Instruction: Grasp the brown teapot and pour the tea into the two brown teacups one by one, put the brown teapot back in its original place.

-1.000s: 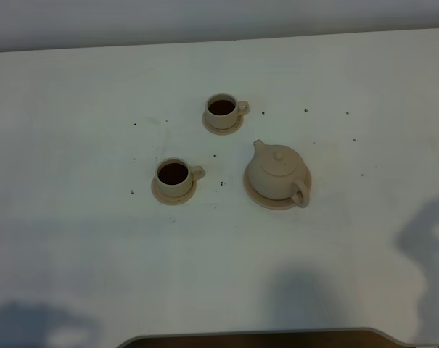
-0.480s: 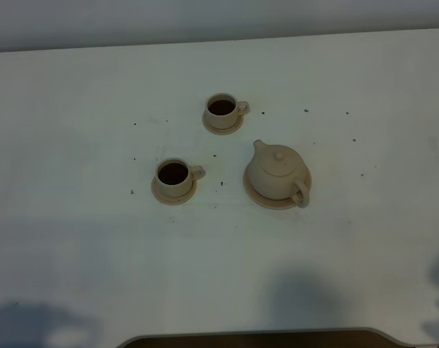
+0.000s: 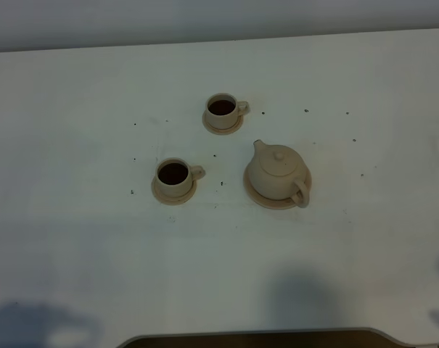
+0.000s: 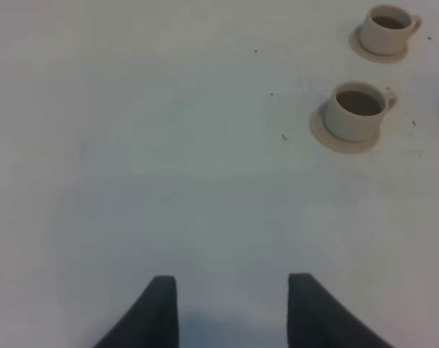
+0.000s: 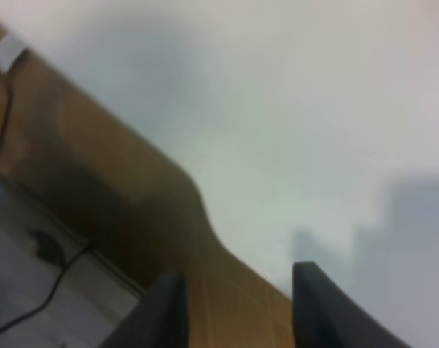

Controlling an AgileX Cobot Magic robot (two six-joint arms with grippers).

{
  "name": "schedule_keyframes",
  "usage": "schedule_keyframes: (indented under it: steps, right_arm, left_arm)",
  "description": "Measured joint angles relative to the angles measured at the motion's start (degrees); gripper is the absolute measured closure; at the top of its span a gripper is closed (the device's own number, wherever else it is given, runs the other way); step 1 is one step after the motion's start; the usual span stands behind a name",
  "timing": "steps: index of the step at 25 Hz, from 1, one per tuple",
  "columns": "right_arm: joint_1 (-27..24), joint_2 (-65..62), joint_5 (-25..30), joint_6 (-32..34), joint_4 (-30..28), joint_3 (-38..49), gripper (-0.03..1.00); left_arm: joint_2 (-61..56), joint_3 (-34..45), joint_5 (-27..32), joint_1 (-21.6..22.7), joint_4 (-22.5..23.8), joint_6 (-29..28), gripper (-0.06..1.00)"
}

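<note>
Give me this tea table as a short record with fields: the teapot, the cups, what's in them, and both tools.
teapot: brown teapot, lid on, upright on its wide saucer
far cup: teacup on a small saucer, dark tea inside
near cup: teacup on a small saucer, dark tea inside
left tool: open, empty, above bare table
right tool: open, empty, over the table's edge
contact: neither tool touches the tea set

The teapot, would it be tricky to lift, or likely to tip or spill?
The brown teapot looks like stiff, breakable ceramic. Its squat shape probably resists tipping. The smooth rounded body may be slippery, so its ring handle seems the surer hold, and the knobbed lid might slide off if tilted.
</note>
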Motion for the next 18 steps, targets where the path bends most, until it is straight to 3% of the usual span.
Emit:
schedule_keyframes:
  steps: [9, 12, 18]
  right_arm:
    - [-20.7, -8.96, -0.31, 0.24, -0.38, 0.1, 0.61]
    - [-23.37, -13.87, -0.31, 0.24, -0.42, 0.17, 0.61]
    - [-23.68, -20.5, -0.25, 0.46, -0.82, 0.22, 0.61]
  left_arm:
    - [0.0, 0.0, 0.0, 0.0, 0.0, 0.0, 0.59]
    - [0.0, 0.0, 0.0, 0.0, 0.0, 0.0, 0.59]
    - [0.0, 0.0, 0.0, 0.0, 0.0, 0.0, 0.59]
